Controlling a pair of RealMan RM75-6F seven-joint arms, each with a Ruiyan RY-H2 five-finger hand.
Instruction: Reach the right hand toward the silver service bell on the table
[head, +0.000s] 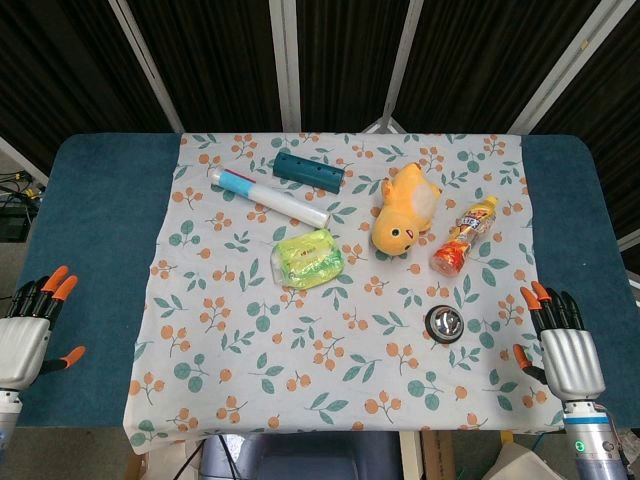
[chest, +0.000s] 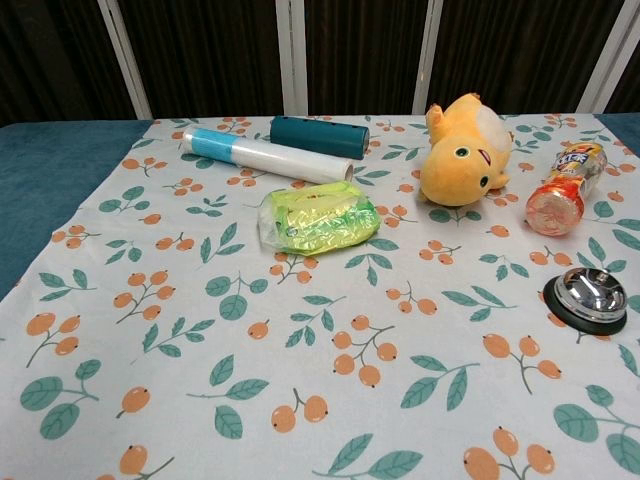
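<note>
So both hands are sitting at the table edges, holding nothing.

Left hand is held open above the blue table, fingers apart. Going right: white tube, teal block, green sealed packet (can't make out the contents), yellow plush, candy bottle, then the silver service bell sitting on the floral cloth near the open, empty right hand.

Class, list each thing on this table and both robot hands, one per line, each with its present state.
Silver service bell: upright, untouched.
Right hand: open, beside the bell, apart from it.
Left hand: open, holding nothing.
Plush toy: lying down.
Bottle: on its side.
White tube: lying flat.
Green packet: lying flat.
Teal bar: lying flat.
</note>
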